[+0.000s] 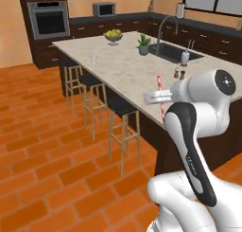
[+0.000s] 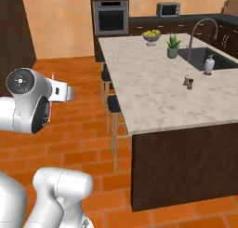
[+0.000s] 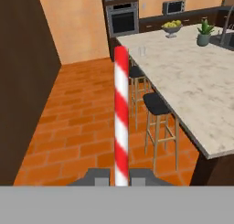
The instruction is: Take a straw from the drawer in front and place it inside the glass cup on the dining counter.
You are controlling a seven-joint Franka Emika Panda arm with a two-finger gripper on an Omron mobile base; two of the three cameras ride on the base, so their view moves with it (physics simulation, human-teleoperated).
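Straw [image 3: 121,113] clamped upright between the jaws of the gripper [image 3: 121,176], long axis vertical, held over the floor beside the counter [image 3: 196,88]. Cup [image 3: 142,50] stands well apart, ahead near the counter's stool-side edge, past the stools [image 3: 157,106].

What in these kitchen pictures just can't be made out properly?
- Straw: in the left base view the end effector and arm cover its middle and lower end.
- Glass cup: too small and faint in the right base view to see whether anything is inside.
- Dining counter: cut off by the hand view's right edge.
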